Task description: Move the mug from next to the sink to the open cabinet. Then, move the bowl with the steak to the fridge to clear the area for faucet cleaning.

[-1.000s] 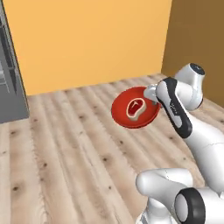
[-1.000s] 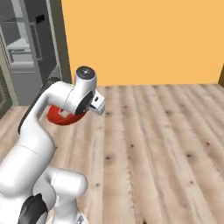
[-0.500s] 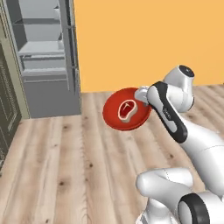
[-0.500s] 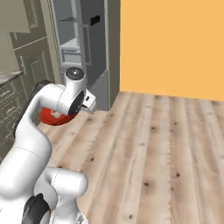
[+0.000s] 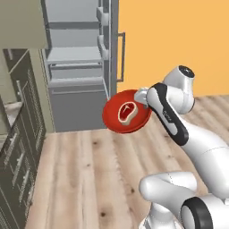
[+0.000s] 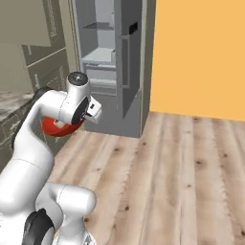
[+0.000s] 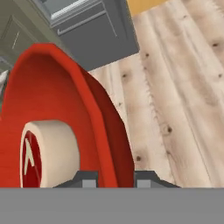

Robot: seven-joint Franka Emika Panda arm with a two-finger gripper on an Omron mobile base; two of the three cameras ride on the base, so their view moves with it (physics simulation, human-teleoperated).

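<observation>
Left base view: the gripper [image 5: 142,96] pinches the rim of the red bowl [image 5: 127,112], holding it in the air above the wooden floor [image 5: 89,170], its open face turned toward the camera. The steak [image 5: 126,112] sits inside the bowl, just beyond the fingers. Farther ahead of the gripper stands the open fridge [image 5: 78,62] with grey shelves. In the hand view, the bowl's wall [image 7: 105,131] rises between the two fingertips [image 7: 87,180], steak [image 7: 48,153] to one side.

One red bowl [image 5: 127,112], one steak [image 5: 126,111], one open fridge [image 5: 80,58], one wooden floor [image 6: 182,162]
</observation>
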